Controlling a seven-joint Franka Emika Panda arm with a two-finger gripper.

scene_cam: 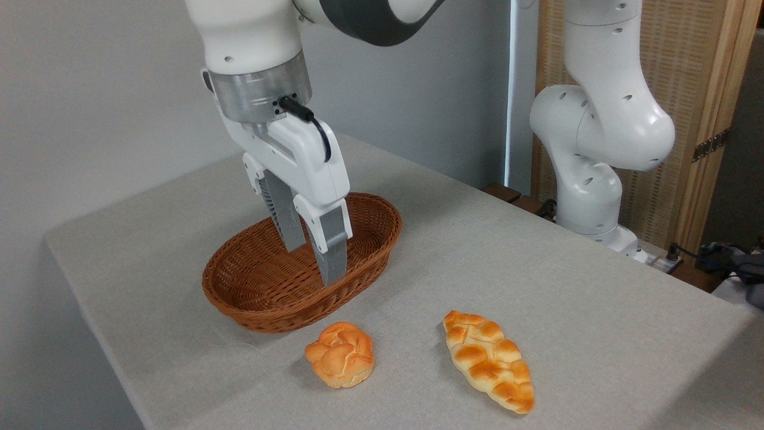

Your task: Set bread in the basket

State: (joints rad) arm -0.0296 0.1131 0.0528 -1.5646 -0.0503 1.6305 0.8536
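The bread, a small round golden-orange knotted bun, lies on the grey tablecloth just in front of the basket. The basket is an oval brown wicker one with nothing in it, standing at the middle left of the table. My gripper hangs over the basket's front right part, pointing down, above and behind the bun. Its two grey fingers stand wide apart and hold nothing.
A long braided pointed loaf lies to the right of the bun. The arm's white base stands at the table's far right edge, before a wooden screen. The table's front and left edges lie close to the basket and the bun.
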